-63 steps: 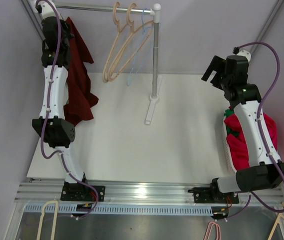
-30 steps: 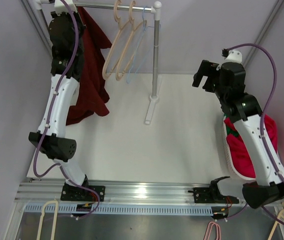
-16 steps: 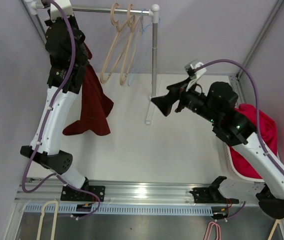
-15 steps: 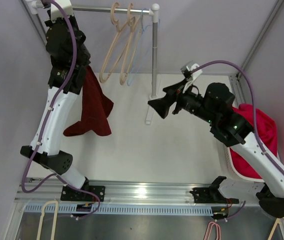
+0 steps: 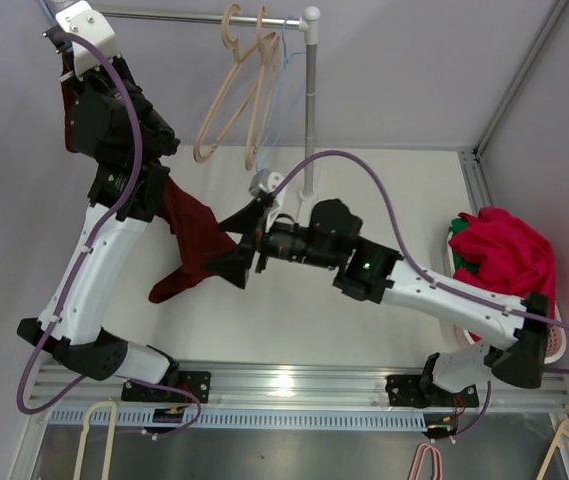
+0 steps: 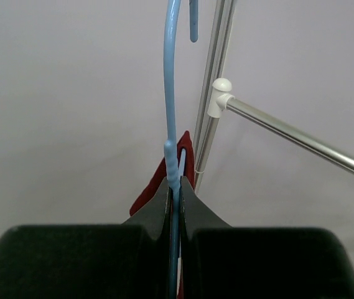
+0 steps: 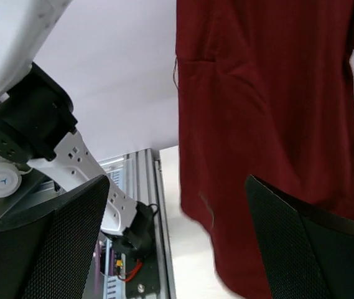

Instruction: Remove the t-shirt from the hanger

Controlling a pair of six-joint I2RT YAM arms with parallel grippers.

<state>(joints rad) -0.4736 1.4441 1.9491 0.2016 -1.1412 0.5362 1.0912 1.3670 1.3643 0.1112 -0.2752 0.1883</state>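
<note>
A dark red t-shirt (image 5: 189, 245) hangs from a light blue hanger (image 6: 170, 75) over the left of the table. My left gripper (image 6: 174, 193) is shut on the hanger's neck and holds it high at the far left, beside the rack rail; a strip of the shirt (image 6: 163, 180) shows behind the fingers. In the top view the left gripper (image 5: 76, 112) is mostly hidden by its own arm. My right gripper (image 5: 236, 245) is open, with one jaw on each side of the shirt's lower edge. In the right wrist view the shirt (image 7: 270, 124) hangs between the spread fingers (image 7: 58, 249).
The clothes rack has a rail (image 5: 194, 15) and a post (image 5: 310, 120) at the back. Beige empty hangers (image 5: 232, 90) hang on the rail. A white basket (image 5: 556, 345) holding red clothes (image 5: 504, 255) stands at the right edge. The left arm's base (image 7: 71, 156) is on the front rail.
My right arm has swung left across the table, reaching the shirt's hem with open jaws. My left arm has raised the hanger further up and to the left.
</note>
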